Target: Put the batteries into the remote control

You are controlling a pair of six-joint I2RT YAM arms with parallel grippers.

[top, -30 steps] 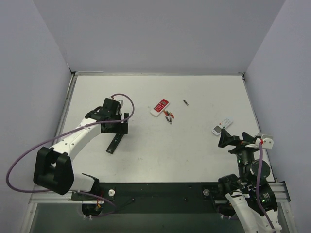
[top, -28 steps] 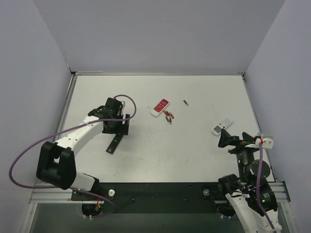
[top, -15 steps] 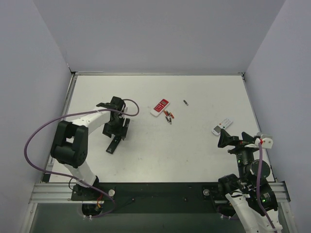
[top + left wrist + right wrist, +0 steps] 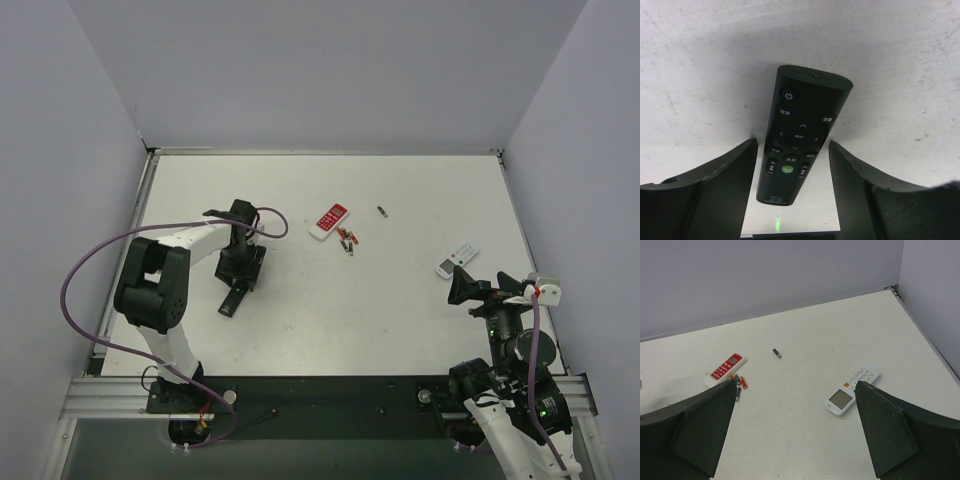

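Remote control (image 4: 799, 132), long and black, lies face up on the white counter (image 4: 400, 320), its button end between the left fingers (image 4: 243, 268) and its power-button end reaching out beyond their tips. Those fingers are closing, one on each side of the remote. In the left wrist view a strip of bare counter shows between the remote and the finger on the right (image 4: 880, 192). The finger on the left (image 4: 715, 185) sits just beside the remote's edge, and I cannot tell whether it touches.

The batteries (image 4: 738, 382) lie in a small reddish-orange cluster, well apart from the left fingers and far ahead of the right fingers (image 4: 465, 287). In the right wrist view they sit just past the tip of the finger on the left. Touching or nearly touching the cluster, on its far side from the right fingers, is a red-and-white remote (image 4: 727, 367). A small dark cylinder (image 4: 775, 353) lies alone farther out, between the lines of the two right fingers.

The right fingers are wide apart and hold nothing. A white-grey remote (image 4: 852, 391) lies just ahead of the tip of the finger on the right.
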